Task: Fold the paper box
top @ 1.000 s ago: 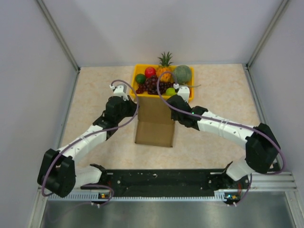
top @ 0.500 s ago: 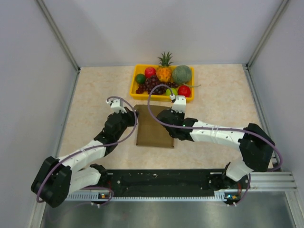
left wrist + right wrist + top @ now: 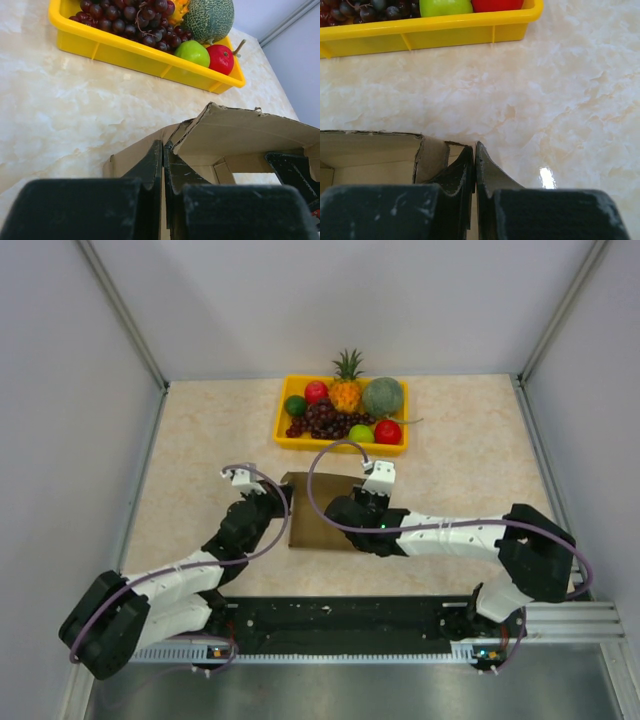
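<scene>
Box lower than half second earlier, arms drawn nearer bases. Top view: paper box (image 3: 318,518) on table centre, apart from fruit tray (image 3: 283,428), between left gripper (image 3: 284,502) and right gripper (image 3: 346,510).

Left wrist: left gripper (image 3: 163,150) closed, pinching box (image 3: 240,132) side wall; top flap tilted.

Right wrist: right gripper (image 3: 474,150) closed on opposite wall (image 3: 434,157).

Judgement: move both sides evenly, keep walls parallel, avoid tearing.

Left pincer (image 3: 163,146), right pincer (image 3: 474,147) — jaws together.
</scene>
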Action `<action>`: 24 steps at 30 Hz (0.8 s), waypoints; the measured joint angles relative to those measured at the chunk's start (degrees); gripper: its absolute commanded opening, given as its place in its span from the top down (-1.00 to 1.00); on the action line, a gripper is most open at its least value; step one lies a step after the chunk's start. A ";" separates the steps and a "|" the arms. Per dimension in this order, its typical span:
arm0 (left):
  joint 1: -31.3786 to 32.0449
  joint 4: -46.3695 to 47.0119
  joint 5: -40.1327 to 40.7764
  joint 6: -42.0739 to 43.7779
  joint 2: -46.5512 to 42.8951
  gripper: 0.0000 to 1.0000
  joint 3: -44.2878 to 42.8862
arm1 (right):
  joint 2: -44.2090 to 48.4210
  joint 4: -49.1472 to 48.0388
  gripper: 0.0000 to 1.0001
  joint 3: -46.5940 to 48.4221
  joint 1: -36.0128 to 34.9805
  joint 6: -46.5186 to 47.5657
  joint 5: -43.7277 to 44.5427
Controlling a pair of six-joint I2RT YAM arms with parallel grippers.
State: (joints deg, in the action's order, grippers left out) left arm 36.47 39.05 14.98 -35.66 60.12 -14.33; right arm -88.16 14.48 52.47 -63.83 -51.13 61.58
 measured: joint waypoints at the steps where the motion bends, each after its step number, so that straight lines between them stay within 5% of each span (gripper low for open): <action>1: 0.50 0.52 0.52 0.00 -0.07 1.00 0.35 | 0.00 -0.07 1.00 -0.42 -0.46 -0.68 0.87; 18: 5.75 7.98 2.34 0.07 -1.88 1.00 10.27 | -3.39 -2.80 0.99 -6.67 -6.93 -12.13 8.74; 24: 6.08 7.06 2.40 0.92 -3.65 1.00 10.67 | -3.34 -1.57 0.60 -7.93 -9.03 -12.44 7.45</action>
State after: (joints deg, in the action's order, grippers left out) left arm 42.54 46.11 17.39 -34.74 56.47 -3.66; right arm -91.50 12.91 44.53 -72.86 -63.57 69.04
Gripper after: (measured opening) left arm 0.010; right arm 0.118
